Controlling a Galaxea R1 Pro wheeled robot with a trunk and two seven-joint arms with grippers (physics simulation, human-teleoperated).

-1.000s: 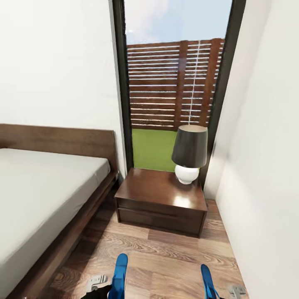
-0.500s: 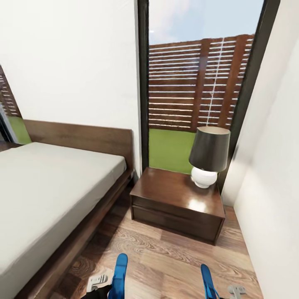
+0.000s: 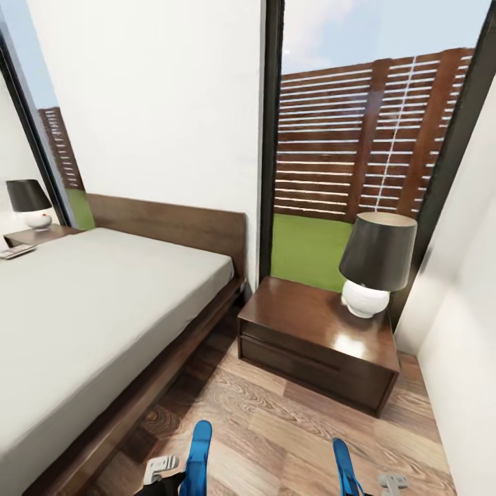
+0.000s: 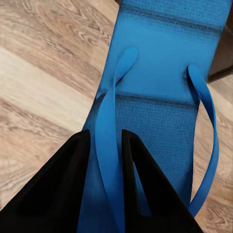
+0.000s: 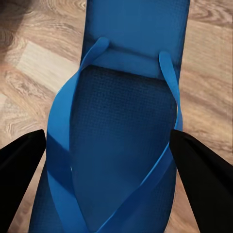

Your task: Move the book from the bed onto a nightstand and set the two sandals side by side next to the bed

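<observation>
My left gripper (image 4: 104, 145) is shut on a strap of one blue sandal (image 4: 160, 73), its black fingers (image 4: 53, 194) pinching the band. My right gripper (image 5: 109, 145) is shut across the width of the other sandal (image 5: 126, 58). Both sandals (image 3: 200, 455) (image 3: 344, 468) hang low over the wood floor at the near edge of the head view. The bed (image 3: 89, 310) lies to the left, its mattress bare but for the book. A nightstand (image 3: 310, 324) stands ahead between bed and wall. A second nightstand (image 3: 34, 236) is beyond the bed, and a flat pale item (image 3: 15, 251), the book, lies on the bed's far edge.
A dark-shaded lamp (image 3: 375, 262) with a white base stands on the near nightstand's right rear corner. Another lamp (image 3: 29, 201) is on the far one. A white wall (image 3: 461, 331) closes the right side. Tall dark-framed windows (image 3: 372, 138) are behind. Bare floor (image 3: 269, 420) runs between bed and nightstand.
The camera has swung left, so the whole picture shifted right and the far nightstand, its lamp and a second window came into view. Both sandals stay held in the same spots in the picture.
</observation>
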